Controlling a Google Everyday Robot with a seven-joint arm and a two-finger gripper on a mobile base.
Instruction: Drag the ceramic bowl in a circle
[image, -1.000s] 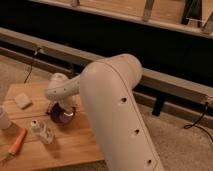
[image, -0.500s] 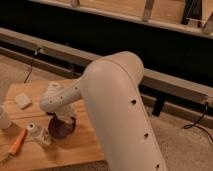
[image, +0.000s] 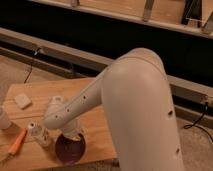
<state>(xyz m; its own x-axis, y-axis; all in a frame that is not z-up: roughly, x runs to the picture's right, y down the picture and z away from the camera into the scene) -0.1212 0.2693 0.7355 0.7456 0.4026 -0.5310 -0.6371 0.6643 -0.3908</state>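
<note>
The ceramic bowl (image: 70, 149), dark maroon and round, sits on the wooden table (image: 95, 125) close to its front edge. My gripper (image: 72, 134) comes down from the pale arm (image: 135, 110) onto the bowl's far rim and is shut on it. The wrist covers the fingertips and the far part of the bowl. The arm's big upper segment fills the right half of the camera view.
A small white bottle (image: 38, 133) stands just left of the bowl. An orange object (image: 17, 142) lies at the front left, a white cup (image: 2, 119) at the left edge, and a pale block (image: 22, 100) farther back. A dark wall and rail run behind the table.
The gripper and the bowl have moved together toward the table's front edge and slightly right, passing the small bottle. The other objects have stayed in place.
</note>
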